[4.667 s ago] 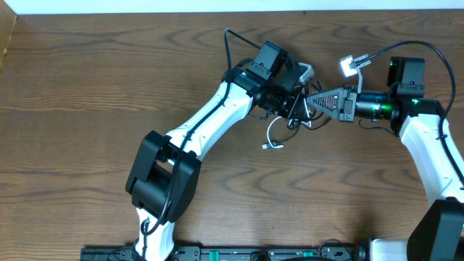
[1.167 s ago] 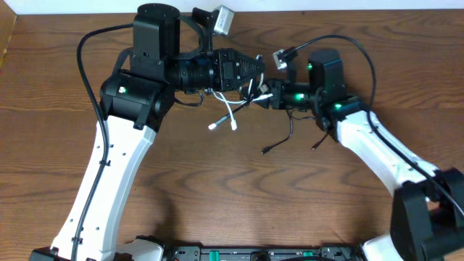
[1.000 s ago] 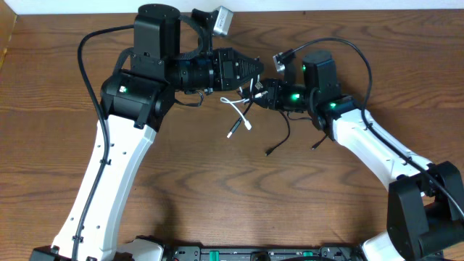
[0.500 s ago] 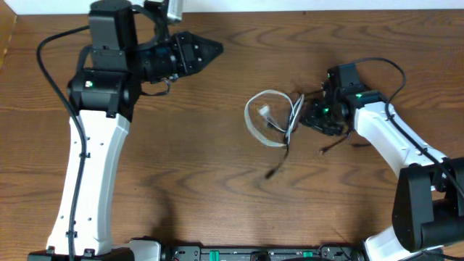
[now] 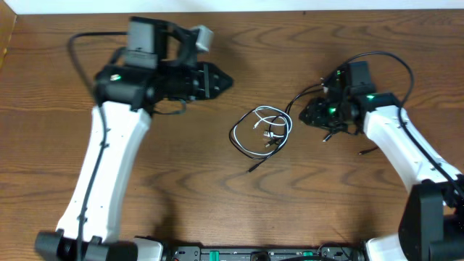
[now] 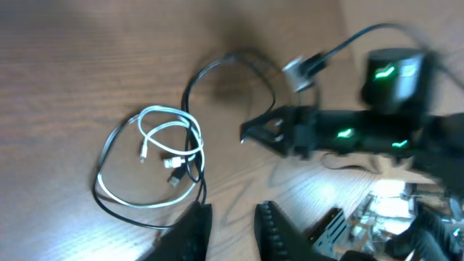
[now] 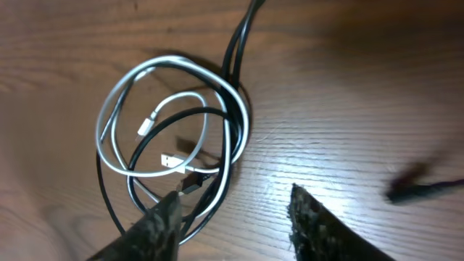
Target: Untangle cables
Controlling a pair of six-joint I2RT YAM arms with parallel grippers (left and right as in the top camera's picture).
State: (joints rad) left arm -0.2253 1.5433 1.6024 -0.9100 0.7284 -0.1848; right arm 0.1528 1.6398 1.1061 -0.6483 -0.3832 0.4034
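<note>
The cables (image 5: 261, 132) lie in a loose coil on the wooden table, a white cable (image 7: 167, 59) looped together with black cable (image 6: 190, 85), small plugs inside the loop. My left gripper (image 5: 225, 81) hovers up and to the left of the coil. Its jaws (image 6: 232, 210) stand a little open with nothing between them. My right gripper (image 5: 306, 116) sits just right of the coil, open (image 7: 235, 197) and empty. Its left finger (image 7: 156, 225) overlaps the coil's edge in the right wrist view.
A loose black cord end (image 5: 366, 151) lies on the table beside the right arm. The table's back edge (image 5: 304, 10) runs along the top of the overhead view. The thick black arm cable (image 5: 395, 58) arches over the right wrist.
Both grippers held the cables between them a second ago. The cables now lie free on the table, gathered slightly to the left. The left arm swung away, then partway back, and its jaws parted.
</note>
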